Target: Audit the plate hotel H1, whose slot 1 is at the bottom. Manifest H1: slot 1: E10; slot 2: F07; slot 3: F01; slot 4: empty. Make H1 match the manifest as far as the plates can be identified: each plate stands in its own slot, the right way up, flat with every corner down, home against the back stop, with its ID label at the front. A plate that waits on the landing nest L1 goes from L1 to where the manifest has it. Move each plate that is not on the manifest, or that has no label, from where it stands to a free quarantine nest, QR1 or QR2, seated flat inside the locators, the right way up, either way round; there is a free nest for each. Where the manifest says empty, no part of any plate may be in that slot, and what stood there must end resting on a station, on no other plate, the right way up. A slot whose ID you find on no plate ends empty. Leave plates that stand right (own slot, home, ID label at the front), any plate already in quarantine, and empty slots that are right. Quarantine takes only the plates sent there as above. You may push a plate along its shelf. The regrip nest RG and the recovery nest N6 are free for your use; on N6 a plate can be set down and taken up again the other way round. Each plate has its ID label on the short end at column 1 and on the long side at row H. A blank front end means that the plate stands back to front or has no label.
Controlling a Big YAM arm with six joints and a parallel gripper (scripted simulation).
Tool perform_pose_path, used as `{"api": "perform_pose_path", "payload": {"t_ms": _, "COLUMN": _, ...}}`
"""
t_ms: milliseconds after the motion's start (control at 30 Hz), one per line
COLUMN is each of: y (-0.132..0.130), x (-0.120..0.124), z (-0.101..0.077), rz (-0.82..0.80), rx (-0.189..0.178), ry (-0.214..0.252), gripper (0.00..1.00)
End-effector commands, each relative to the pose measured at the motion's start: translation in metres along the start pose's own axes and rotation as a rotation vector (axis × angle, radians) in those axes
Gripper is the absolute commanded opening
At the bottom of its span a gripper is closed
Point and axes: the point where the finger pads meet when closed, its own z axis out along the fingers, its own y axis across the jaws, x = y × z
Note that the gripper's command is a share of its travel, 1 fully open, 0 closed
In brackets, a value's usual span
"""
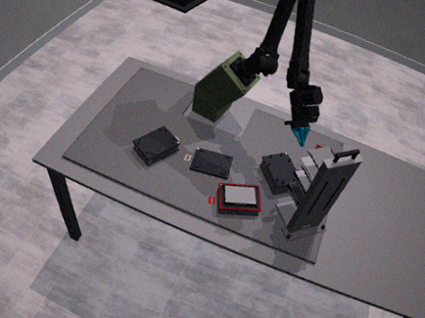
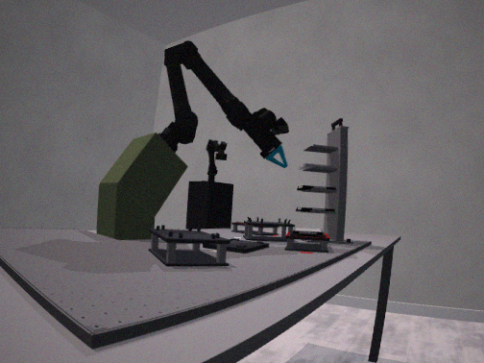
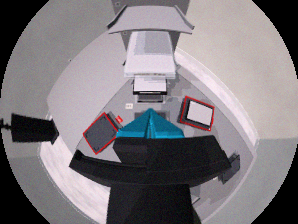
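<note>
The plate hotel H1 is a grey tower with a handle at the right of the mat, and its four shelves stick out toward the arm. In the wrist view I look down on the shelves: the top ones look bare and grey. A pale plate lies on a lower shelf, and another plate edge shows below it. I cannot read any labels. My gripper is shut and empty. It hangs in the air in front of the upper shelves, apart from them.
A red-edged quarantine nest holds a white plate. A second red-edged nest behind the hotel looks bare. A raised dark nest stands beside the hotel. Another raised nest and a flat one lie to the left. The green arm base is at the back.
</note>
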Motion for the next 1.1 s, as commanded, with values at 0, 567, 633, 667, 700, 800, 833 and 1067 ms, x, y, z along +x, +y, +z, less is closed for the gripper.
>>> {"api": "perform_pose_path", "payload": {"t_ms": 0, "y": 0.006, "x": -0.005, "z": -0.008, "rz": 0.008, "rx": -0.009, "ry": -0.018, "gripper": 0.0}}
{"api": "perform_pose_path", "payload": {"t_ms": 567, "y": 0.004, "x": 0.013, "z": -0.026, "rz": 0.009, "rx": -0.004, "ry": -0.019, "gripper": 0.0}}
{"api": "perform_pose_path", "payload": {"t_ms": 633, "y": 0.004, "x": 0.014, "z": -0.027, "rz": 0.009, "rx": -0.005, "ry": -0.018, "gripper": 0.0}}
{"api": "perform_pose_path", "payload": {"t_ms": 667, "y": 0.004, "x": 0.014, "z": -0.027, "rz": 0.009, "rx": -0.005, "ry": -0.018, "gripper": 0.0}}
{"api": "perform_pose_path", "payload": {"t_ms": 700, "y": 0.006, "x": 0.016, "z": -0.028, "rz": 0.008, "rx": -0.009, "ry": -0.017, "gripper": 0.0}}
{"api": "perform_pose_path", "payload": {"t_ms": 800, "y": 0.004, "x": 0.019, "z": -0.032, "rz": 0.009, "rx": -0.006, "ry": -0.018, "gripper": 0.0}}
{"api": "perform_pose_path", "payload": {"t_ms": 833, "y": 0.004, "x": 0.02, "z": -0.033, "rz": 0.01, "rx": -0.004, "ry": -0.018, "gripper": 0.0}}
{"api": "perform_pose_path", "payload": {"t_ms": 1067, "y": 0.007, "x": 0.012, "z": -0.037, "rz": -0.004, "rx": -0.011, "ry": -0.044, "gripper": 0.0}}
